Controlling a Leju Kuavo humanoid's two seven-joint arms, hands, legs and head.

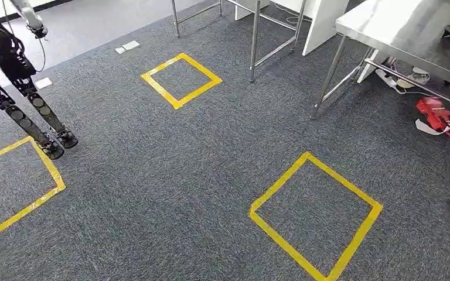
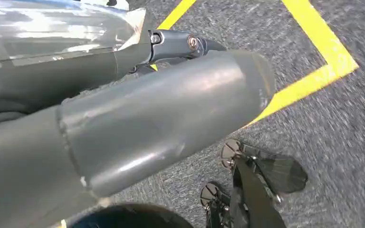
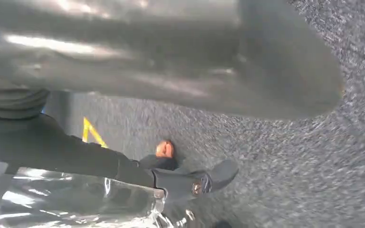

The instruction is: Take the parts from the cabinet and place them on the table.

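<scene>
From up top I'm looking at grey carpet (image 1: 170, 175) with yellow tape squares (image 1: 315, 215), the steel counter (image 1: 398, 29) off to my right and another robot's legs (image 1: 32, 117) on the left. My left wrist cam has my left hand (image 2: 161, 114) empty over the carpet. Right wrist cam is blurry, but my right hand (image 3: 171, 71) seems to be empty too.

**Carpet floor and steel table**

You had grey carpet (image 1: 170, 175) underfoot, marked with three yellow tape squares (image 1: 315, 215). A steel table (image 1: 387, 29) stood at the far right; beneath it on the floor lay a red object (image 1: 435, 112) and white cables (image 1: 389, 79).
</scene>
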